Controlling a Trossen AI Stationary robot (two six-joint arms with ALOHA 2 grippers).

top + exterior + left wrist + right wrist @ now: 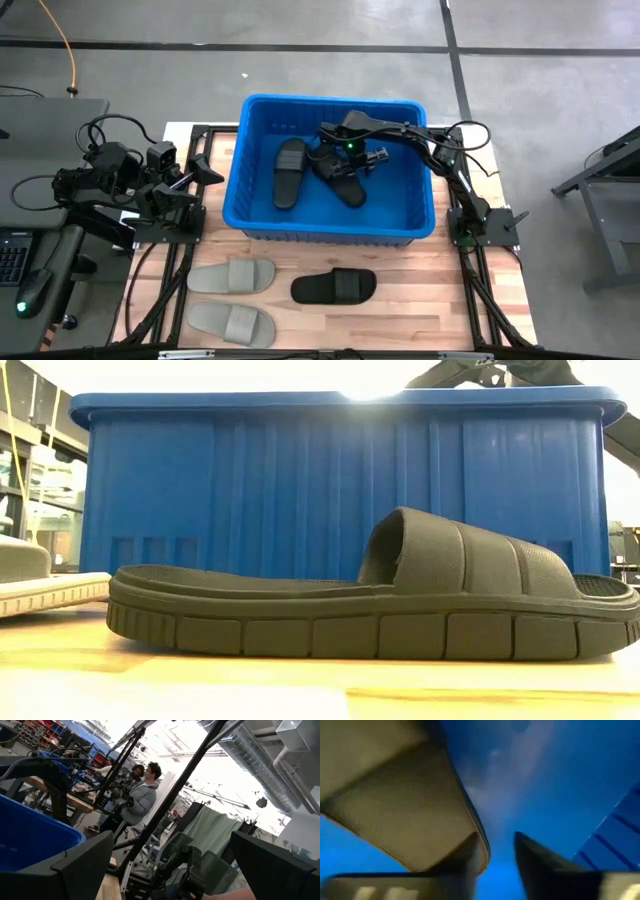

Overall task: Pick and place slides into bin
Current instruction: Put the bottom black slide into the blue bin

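Observation:
The blue bin point(410, 205) stands at the table's far middle with two black slides in it, one lying left point(289, 172) and one right point(350, 190). My right gripper point(345, 162) reaches down into the bin over the right slide. In the right wrist view its fingers point(497, 842) stand slightly apart with the slide's edge partly between them, and that slide point(410, 805) lies beside one finger. A third black slide point(335, 287) and two grey slides point(232, 276) point(232, 322) rest flat on the near table. My left gripper point(175, 855) waits open at the table's left. My right gripper comes from above, pointing steeply down. One finger point(467, 857) stands against the rim of the slide's sole point(482, 851) on its outer side. Whether it touches the rim, I cannot tell. The slide's edge lies partly between the two fingers.
The bin's ribbed near wall point(300, 480) rises behind the black slide point(370, 600) on the table. Cables run along the right arm point(440, 150). People stand in the room point(145, 785) beyond the table. Bare wood shows right of the black slide point(440, 300).

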